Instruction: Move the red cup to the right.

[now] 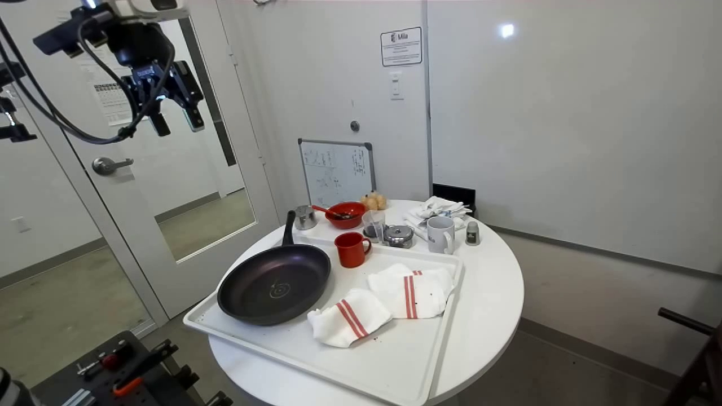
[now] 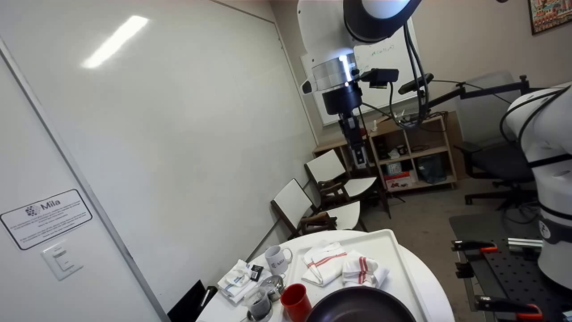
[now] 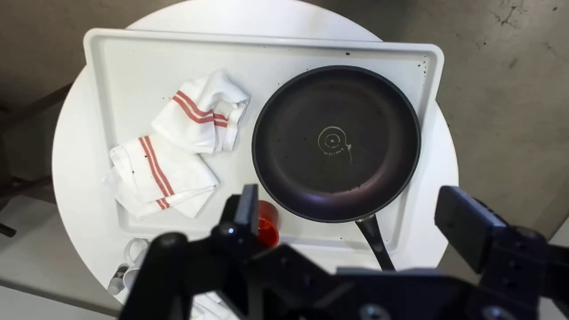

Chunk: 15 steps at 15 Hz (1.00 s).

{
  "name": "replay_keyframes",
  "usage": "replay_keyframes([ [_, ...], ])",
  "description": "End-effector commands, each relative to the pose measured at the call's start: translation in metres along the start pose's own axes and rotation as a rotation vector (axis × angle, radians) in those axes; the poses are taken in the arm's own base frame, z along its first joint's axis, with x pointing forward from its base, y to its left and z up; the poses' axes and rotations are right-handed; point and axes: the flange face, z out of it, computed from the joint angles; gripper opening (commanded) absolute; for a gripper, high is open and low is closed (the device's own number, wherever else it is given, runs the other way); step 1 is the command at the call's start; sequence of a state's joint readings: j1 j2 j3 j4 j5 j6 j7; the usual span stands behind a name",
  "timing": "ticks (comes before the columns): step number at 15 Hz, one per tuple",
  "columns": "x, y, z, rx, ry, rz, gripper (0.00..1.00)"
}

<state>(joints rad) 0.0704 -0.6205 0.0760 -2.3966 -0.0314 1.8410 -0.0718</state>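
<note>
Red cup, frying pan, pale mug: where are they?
Red cup [image 1: 351,254], in an exterior view: outer wall.
Frying pan [image 3: 336,144], in the wrist view: inside bottom.
Pale mug [image 1: 439,236], in an exterior view: outer wall.

Looks like an office-style lab: shows a large whiteboard [image 1: 575,124], Mila sign [image 1: 401,47] just beside the whiteboard, chairs [image 2: 327,169] near it, clamp-edged robot bench [image 2: 509,273] well apart.

Wrist view down onto tray [image 3: 234,170]

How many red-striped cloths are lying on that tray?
2: one cloth nearer the frying pan, another cloth by the rim of the tray. Folds could hide more.
</note>
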Motion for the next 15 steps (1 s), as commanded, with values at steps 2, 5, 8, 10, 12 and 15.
replay_keyframes([
  [2,0.016,0.004,0.018,0.015,-0.013,0.011,1.0],
  [5,0.032,0.007,0.038,0.029,-0.019,0.023,1.0],
  [8,0.052,0.007,0.067,0.037,-0.015,0.031,1.0],
  [10,0.064,0.007,0.086,0.034,-0.013,0.041,1.0],
  [12,0.074,0.007,0.107,0.034,-0.021,0.045,1.0],
  [15,0.088,0.005,0.137,0.038,-0.031,0.057,1.0],
])
